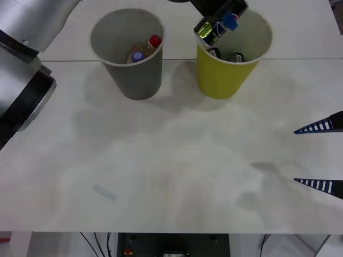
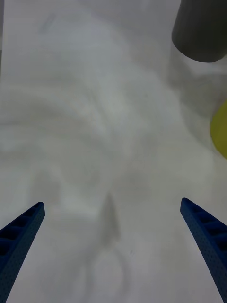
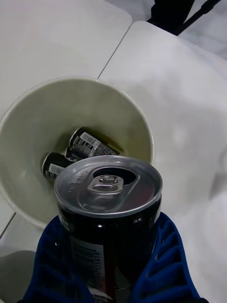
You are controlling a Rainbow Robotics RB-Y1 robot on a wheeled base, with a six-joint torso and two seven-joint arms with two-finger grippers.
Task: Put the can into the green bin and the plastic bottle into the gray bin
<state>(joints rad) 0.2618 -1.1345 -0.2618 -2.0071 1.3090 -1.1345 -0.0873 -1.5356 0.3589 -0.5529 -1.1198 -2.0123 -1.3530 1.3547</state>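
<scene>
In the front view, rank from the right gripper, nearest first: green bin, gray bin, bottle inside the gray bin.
From the open right gripper at the table's right edge:
1. green bin, far right.
2. gray bin, far left.
3. bottle, inside the gray bin; too close to call.

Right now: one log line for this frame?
left gripper: shut on can, above green bin | right gripper: open, idle | gray bin: holds bottle

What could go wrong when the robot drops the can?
The left gripper holds the can above the green bin, close to its rim. Released off-centre, it might clip the rim and fall onto the table. It could also land hard on the cans already inside.
</scene>
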